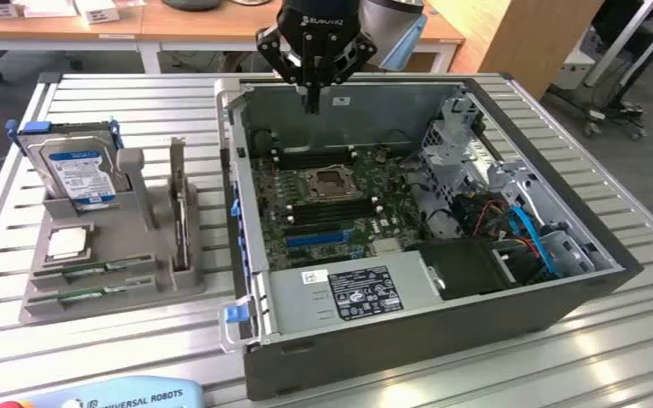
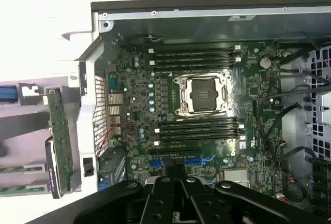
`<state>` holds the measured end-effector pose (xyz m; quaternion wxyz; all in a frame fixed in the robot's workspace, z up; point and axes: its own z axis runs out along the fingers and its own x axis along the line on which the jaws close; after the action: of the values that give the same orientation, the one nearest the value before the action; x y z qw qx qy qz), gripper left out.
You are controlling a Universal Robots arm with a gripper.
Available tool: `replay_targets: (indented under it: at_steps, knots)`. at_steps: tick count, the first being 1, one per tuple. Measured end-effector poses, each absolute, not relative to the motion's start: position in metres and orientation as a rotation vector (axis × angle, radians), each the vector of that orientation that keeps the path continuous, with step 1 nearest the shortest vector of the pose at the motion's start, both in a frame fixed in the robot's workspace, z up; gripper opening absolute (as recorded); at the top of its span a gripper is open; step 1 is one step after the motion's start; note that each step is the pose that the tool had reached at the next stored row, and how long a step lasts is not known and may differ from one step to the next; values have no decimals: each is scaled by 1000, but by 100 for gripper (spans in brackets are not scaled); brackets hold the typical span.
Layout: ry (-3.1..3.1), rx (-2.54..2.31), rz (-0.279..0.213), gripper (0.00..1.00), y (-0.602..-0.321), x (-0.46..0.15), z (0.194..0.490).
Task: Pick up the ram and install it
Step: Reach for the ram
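My gripper (image 1: 312, 100) hangs over the motherboard of the open computer case (image 1: 599, 280), fingers pressed together with nothing between them. In the wrist view the gripper (image 2: 175, 175) points down at the motherboard (image 2: 139, 79), close to the blue slots (image 2: 199, 160). Black memory slots (image 2: 199, 128) flank the bare processor socket (image 2: 201, 94). An expansion card stands on edge in the grey holder (image 1: 133, 293) at the exterior view's left, well apart from the gripper. From the wrist camera the card (image 2: 59, 136) is a long green board. The ram, two green sticks (image 1: 88, 272), lies flat in the holder.
A silver-and-blue hard drive (image 1: 77, 174) stands upright at the holder's far end, and a processor chip (image 1: 65, 244) lies in front of it. Inside the case are a grey power supply (image 1: 355, 293), a fan (image 1: 479, 263) and blue cables (image 1: 530, 234). A slatted metal table (image 1: 644, 365) carries everything.
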<state>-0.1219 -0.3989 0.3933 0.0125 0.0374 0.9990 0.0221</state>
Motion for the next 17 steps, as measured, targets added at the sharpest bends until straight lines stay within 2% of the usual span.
replay_targets:
  at_steps: [17]
  knots:
    - [3114,117,69,10,-399,-131,393]
